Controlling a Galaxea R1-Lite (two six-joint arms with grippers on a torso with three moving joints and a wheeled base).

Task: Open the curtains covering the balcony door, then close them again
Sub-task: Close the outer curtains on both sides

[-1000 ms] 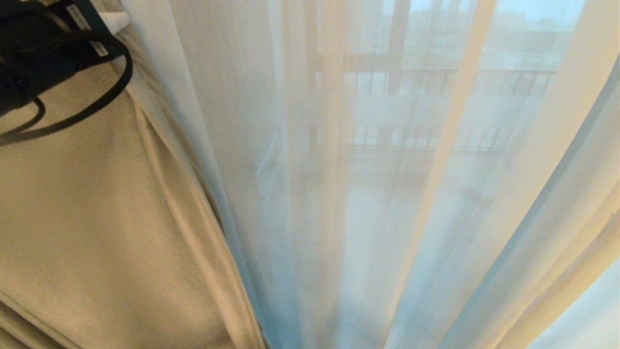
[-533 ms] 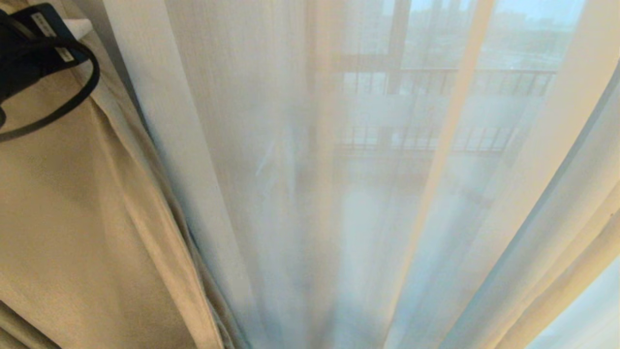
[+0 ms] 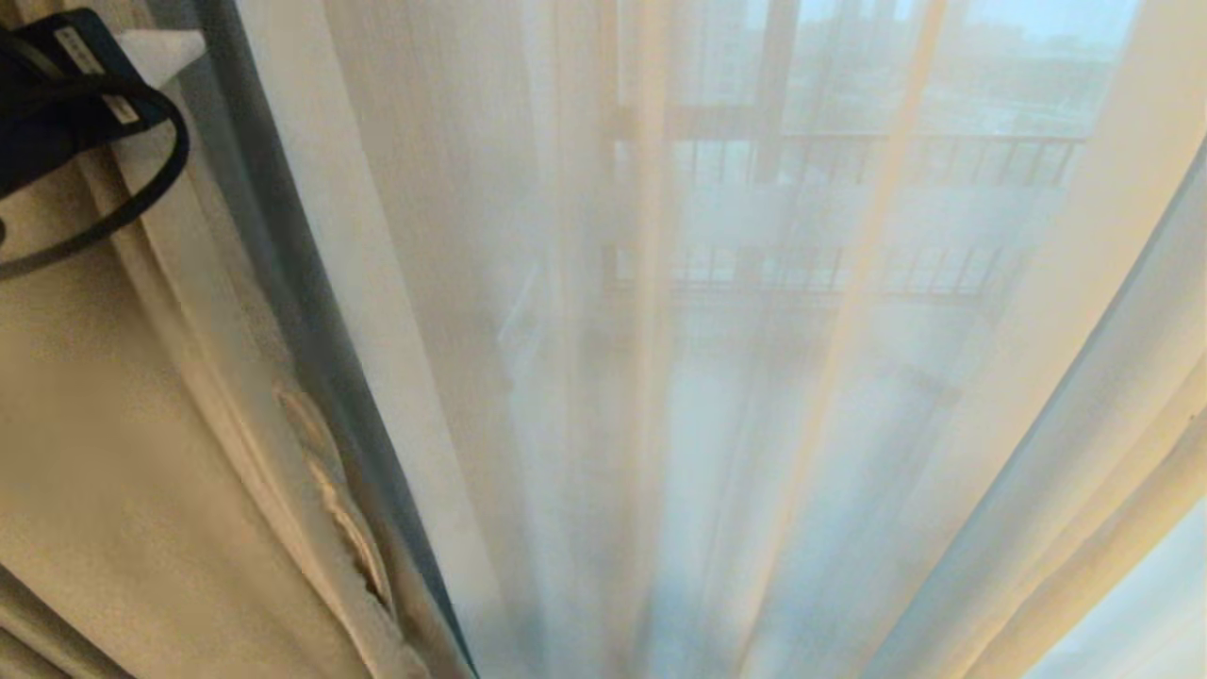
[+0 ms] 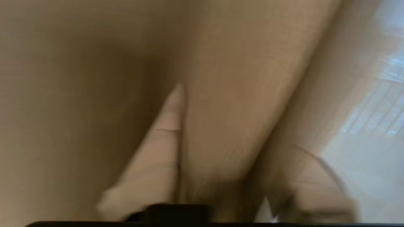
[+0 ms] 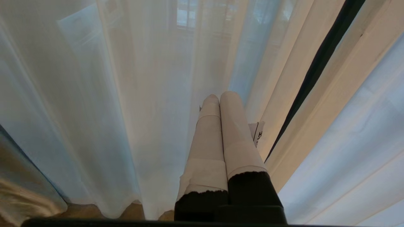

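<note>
curtains: one beige | left end effector: spread | right end effector: pressed together

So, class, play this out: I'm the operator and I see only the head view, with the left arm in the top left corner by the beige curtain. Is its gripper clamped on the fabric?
Observer: No. The left wrist view shows the left gripper with its fingers apart and the beige curtain between them.
Operator: And the right gripper?
Observer: The right gripper is shut and empty, pointing at the white sheer.
Operator: Anything beside it?
Observer: A dark strip shows between cream folds.
</note>
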